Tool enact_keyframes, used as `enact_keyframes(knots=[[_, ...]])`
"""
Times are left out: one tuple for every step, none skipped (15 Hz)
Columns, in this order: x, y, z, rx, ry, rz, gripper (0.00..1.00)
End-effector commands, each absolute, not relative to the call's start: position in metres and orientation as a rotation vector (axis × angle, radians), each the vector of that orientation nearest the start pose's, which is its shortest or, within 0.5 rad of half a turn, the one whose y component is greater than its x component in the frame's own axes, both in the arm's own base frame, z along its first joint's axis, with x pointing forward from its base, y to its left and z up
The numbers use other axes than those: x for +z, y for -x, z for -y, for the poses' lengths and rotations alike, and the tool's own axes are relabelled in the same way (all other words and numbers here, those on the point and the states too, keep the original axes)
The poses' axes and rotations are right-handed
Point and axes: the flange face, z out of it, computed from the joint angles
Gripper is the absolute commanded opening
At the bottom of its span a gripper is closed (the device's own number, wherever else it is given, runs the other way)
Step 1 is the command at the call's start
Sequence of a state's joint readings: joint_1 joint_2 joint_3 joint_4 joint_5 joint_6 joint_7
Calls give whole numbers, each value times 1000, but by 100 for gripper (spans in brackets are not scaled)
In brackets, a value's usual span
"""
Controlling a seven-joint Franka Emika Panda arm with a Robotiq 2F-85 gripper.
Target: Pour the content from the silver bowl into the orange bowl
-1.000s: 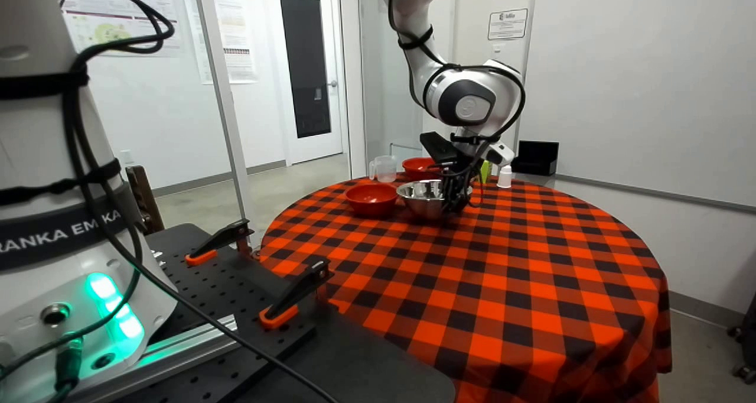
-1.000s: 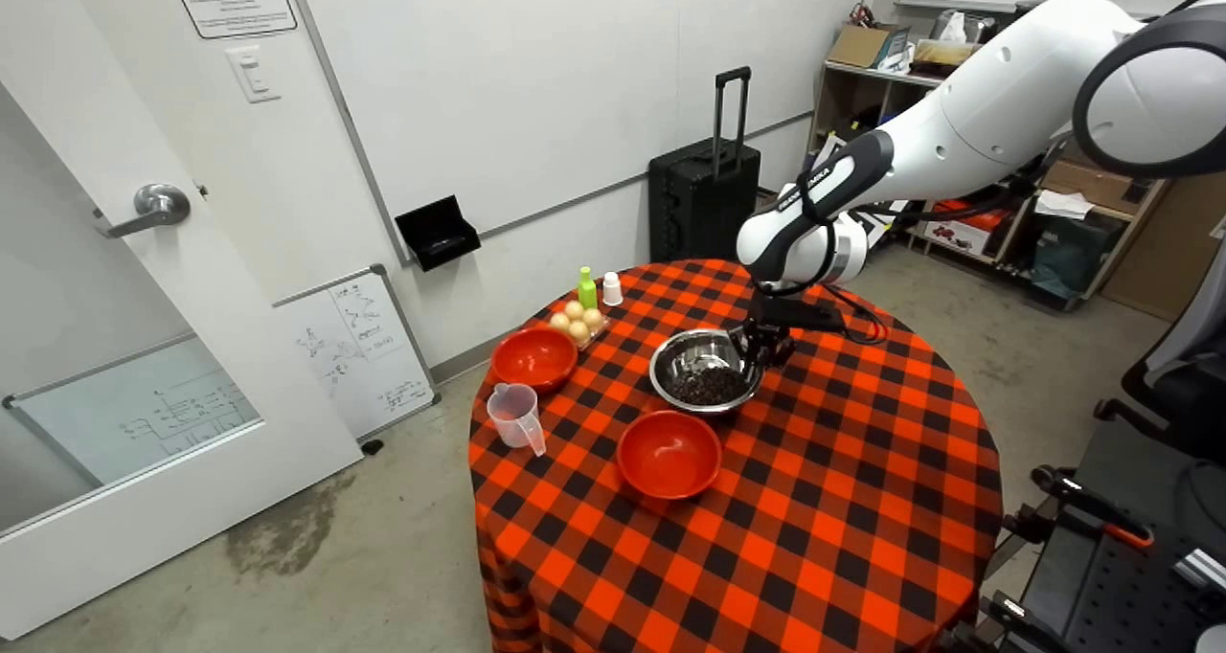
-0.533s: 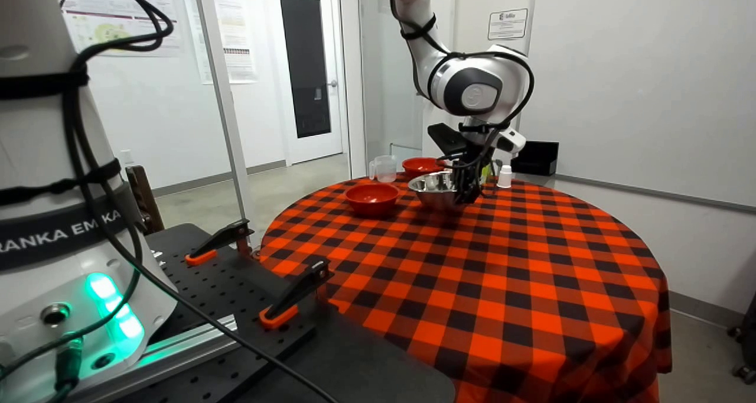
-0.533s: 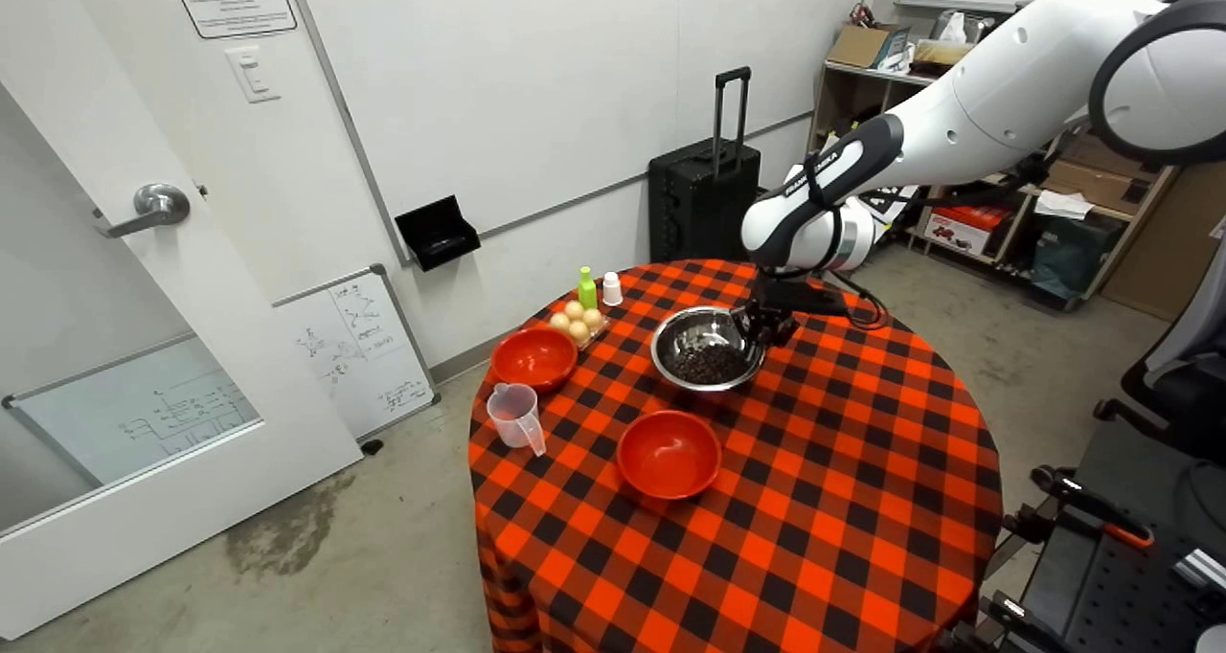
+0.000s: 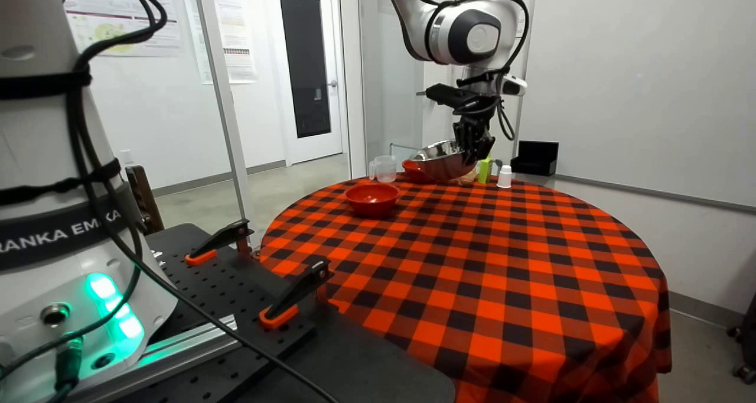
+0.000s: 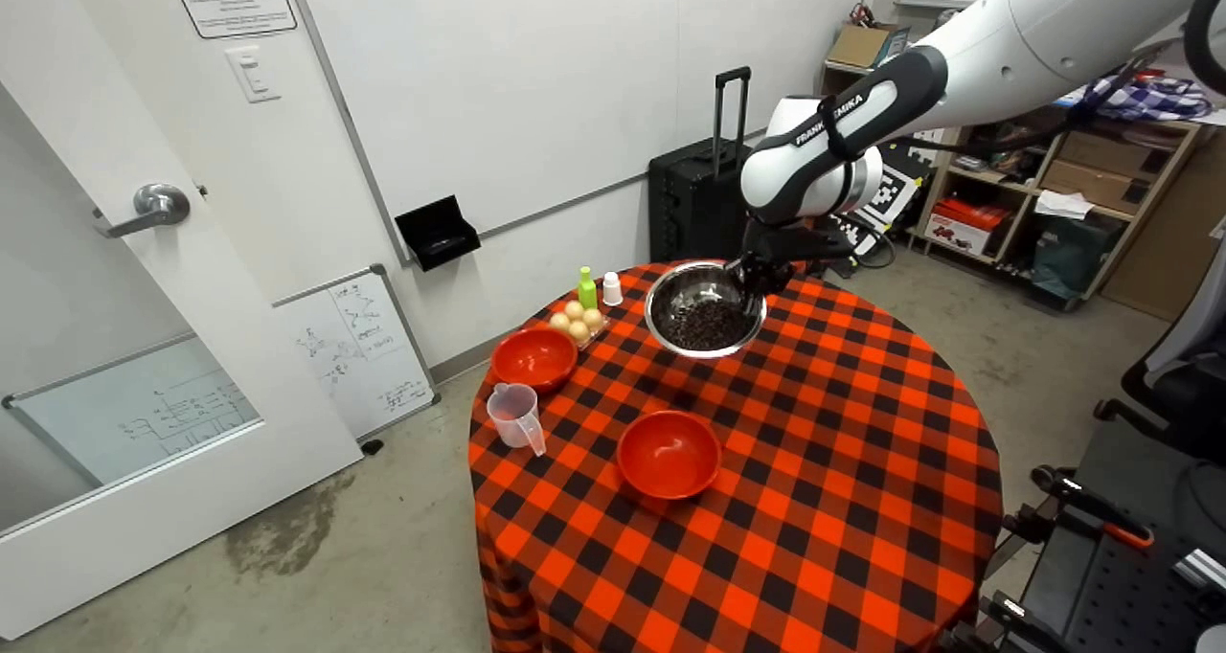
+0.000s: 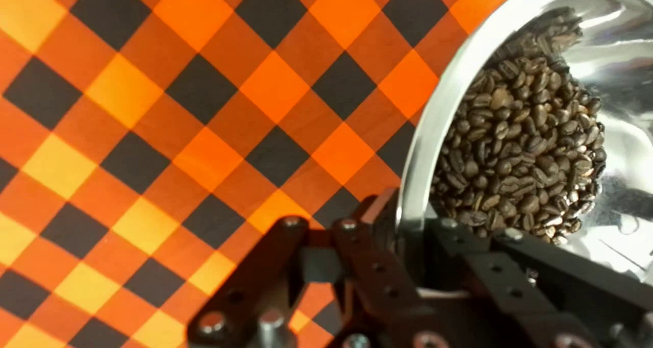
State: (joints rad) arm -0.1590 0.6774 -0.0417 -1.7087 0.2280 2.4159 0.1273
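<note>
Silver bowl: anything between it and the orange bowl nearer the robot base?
Nothing visible. The gripper holds the silver bowl above the tablecloth; in an exterior view only tablecloth shows between it and that orange bowl. The measuring cup and second orange bowl stand aside.

The wrist view cuts off the silver bowl (image 7: 436,113) at right, and the gripper (image 7: 412,230) — blurred — at bottom. In an exterior view that bowl partly hides a red-orange bowl (image 5: 415,174) and the eggs (image 5: 468,179) along the far edge of the table (image 5: 472,279). The beans (image 6: 709,326), in an exterior view, are too small to tell apart.
</note>
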Motion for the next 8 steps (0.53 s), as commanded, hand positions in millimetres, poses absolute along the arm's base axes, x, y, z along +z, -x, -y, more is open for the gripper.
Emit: enact_keyframes(knots=[[249, -657, 106, -23, 3055, -505, 2], [261, -657, 95, -6, 3087, -433, 2], [270, -658, 86, 8, 3116, -370, 2], [280, -658, 76, 27, 3146, -300, 2], [287, -658, 68, 43, 3174, -239, 2], [293, -658, 59, 64, 3202, -181, 2], [297, -658, 52, 82, 3227, -127, 2], [300, -657, 45, 107, 3254, -72, 2]])
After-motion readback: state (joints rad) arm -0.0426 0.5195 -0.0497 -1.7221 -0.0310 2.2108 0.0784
